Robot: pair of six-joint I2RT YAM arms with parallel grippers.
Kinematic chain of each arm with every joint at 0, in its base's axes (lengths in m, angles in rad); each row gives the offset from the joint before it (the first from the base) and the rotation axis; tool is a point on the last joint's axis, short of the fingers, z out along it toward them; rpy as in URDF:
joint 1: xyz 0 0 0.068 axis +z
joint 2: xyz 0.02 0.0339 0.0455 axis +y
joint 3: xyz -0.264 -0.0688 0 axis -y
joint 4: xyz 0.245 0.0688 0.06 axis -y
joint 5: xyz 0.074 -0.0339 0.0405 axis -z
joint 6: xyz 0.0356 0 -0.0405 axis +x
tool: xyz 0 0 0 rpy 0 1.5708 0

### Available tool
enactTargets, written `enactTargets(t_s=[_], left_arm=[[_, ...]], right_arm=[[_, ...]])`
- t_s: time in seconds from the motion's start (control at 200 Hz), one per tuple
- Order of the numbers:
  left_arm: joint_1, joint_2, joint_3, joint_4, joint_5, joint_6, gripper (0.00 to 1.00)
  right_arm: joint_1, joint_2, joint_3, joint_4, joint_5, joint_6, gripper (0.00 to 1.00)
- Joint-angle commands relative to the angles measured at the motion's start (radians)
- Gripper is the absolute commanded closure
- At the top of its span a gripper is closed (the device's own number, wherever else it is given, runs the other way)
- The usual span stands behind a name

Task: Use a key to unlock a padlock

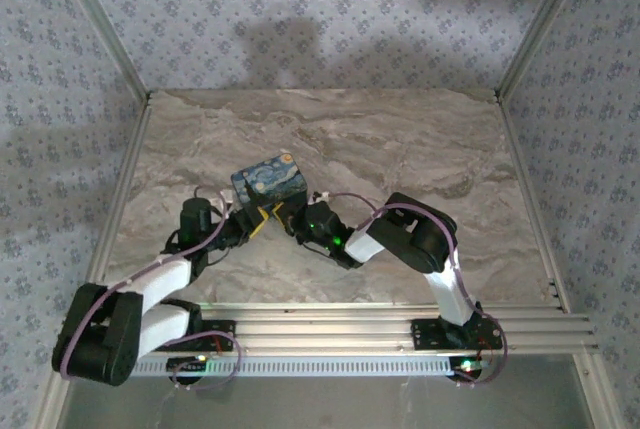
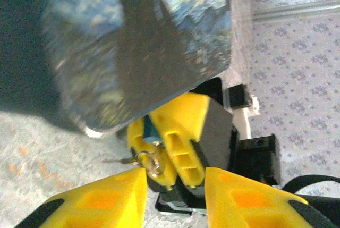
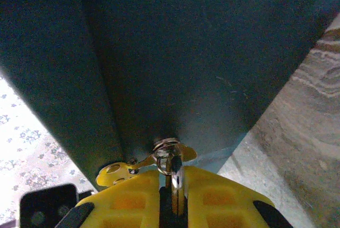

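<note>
At mid-bench (image 1: 400, 149), two arms meet at the near face of a box (image 1: 268, 181) painted in swirling blues and yellows. The right end effector (image 3: 171, 186) is clenched on a thin silvery piece that appears to be the key (image 3: 176, 174). It stands edge-on between the yellow fingers (image 3: 127, 201), with its tip touching or just short of the box's dark wall. A key ring (image 3: 167, 146) hangs at the key's far end, and a brass-coloured tab (image 3: 113, 171) dangles to one side. The left end effector (image 2: 175, 185) sits released just beside it. Its jaws are apart and hold nothing, and the ring and a small blade lie near its left fingertip. Which of the metal parts at the box wall is the padlock cannot be told. The key looks light, stiff and smooth, so it is likely to twist or slip between hard pads. It would be best pinched flat across its broad head, leaving the blade free. A padlock would be denser and would need holding by its body rather than by its loose shackle.
</note>
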Motion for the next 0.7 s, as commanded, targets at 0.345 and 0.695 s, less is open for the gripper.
enactTargets(t_s=[0.345,0.695], left_arm=[[-0.125,0.005,-0.051,0.092,-0.197,-0.211,0.73],[-0.133,0.116,-0.042,0.233,-0.197,-0.255,0.74]], right_arm=[[0.009,-0.010,0.037,-0.055,0.011,-0.014,1.00],[0.010,-0.014,0.034,-0.056,0.012,-0.013,1.00]])
